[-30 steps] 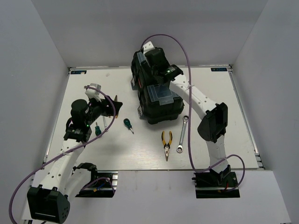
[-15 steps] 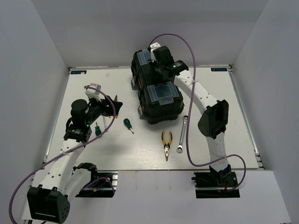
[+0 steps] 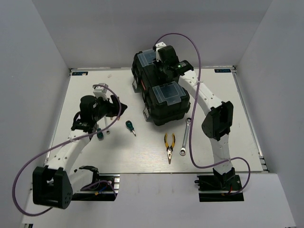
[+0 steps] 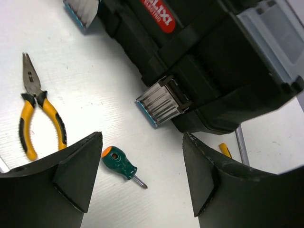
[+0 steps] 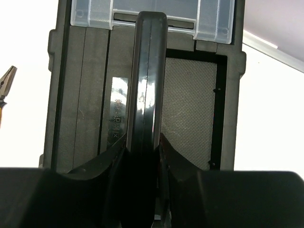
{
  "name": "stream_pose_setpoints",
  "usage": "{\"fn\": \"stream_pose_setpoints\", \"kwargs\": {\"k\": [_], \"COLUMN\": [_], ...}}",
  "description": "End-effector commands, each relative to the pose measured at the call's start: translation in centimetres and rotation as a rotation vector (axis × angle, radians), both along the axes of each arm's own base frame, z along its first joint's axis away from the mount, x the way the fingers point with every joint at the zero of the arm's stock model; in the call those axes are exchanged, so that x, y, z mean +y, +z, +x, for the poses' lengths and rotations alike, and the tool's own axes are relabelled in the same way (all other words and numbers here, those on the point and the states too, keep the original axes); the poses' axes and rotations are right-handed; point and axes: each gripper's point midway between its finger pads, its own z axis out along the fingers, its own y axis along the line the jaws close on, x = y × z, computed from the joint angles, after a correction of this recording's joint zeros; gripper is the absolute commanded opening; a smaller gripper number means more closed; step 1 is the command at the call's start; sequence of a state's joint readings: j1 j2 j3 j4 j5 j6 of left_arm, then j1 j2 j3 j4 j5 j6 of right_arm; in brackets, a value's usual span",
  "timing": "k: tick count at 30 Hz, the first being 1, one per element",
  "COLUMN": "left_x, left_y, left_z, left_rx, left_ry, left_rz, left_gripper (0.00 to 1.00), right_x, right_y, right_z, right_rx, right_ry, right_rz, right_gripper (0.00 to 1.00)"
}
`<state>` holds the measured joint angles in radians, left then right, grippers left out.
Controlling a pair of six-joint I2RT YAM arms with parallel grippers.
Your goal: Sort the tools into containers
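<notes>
The black toolbox (image 3: 161, 102) stands at the back middle of the table, with clear-lidded boxes (image 3: 166, 93) on its lid. My right gripper (image 3: 164, 64) sits on top of it, and in the right wrist view its fingers (image 5: 178, 159) are shut on the toolbox's dark carry handle (image 5: 149, 71). My left gripper (image 3: 116, 107) hangs open over the table left of the toolbox, nothing between its fingers. Below it lies a green screwdriver (image 4: 119, 164) (image 3: 129, 126). Yellow-handled pliers (image 3: 169, 145) (image 4: 40, 111) and a silver wrench (image 3: 185, 135) lie in front of the toolbox.
A second green screwdriver (image 3: 100, 134) lies by my left arm. The toolbox's metal latch (image 4: 161, 102) faces my left gripper, and a bit of yellow handle (image 4: 224, 149) shows past the toolbox's corner. White walls close the table in on three sides.
My right gripper has shut on the toolbox handle, and the toolbox has turned slightly. My left gripper has moved a little right, toward the toolbox.
</notes>
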<state>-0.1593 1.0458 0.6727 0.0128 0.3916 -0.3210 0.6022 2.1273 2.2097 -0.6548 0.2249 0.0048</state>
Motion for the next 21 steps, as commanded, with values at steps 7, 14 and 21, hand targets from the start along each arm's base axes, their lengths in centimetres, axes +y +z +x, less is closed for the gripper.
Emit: {"fn": "stream_pose_setpoints", "kwargs": {"k": [7,14,21], "left_x": [-2.6,-4.6,-6.9], "left_y": [0.7,-2.0,-3.6], "left_z": [4.7,7.8,8.7], "left_rx": [0.086,0.203,0.251], "left_ry": [-0.026,-0.013,-0.032], "left_rz": [-0.131,-0.228,-0.277], "left_gripper": [0.78,0.78,0.78], "right_x": [-1.8,-3.9,-5.5], "right_y": [12.9,17.7,20.0], "right_z": [-1.7,-3.2,-3.5], "right_rx": [-0.182,-0.227,-0.235], "right_ry": [-0.011,-0.003,-0.002], "right_rz": [0.239,0.343,0.414], "right_gripper": [0.0,0.0,0.0]}}
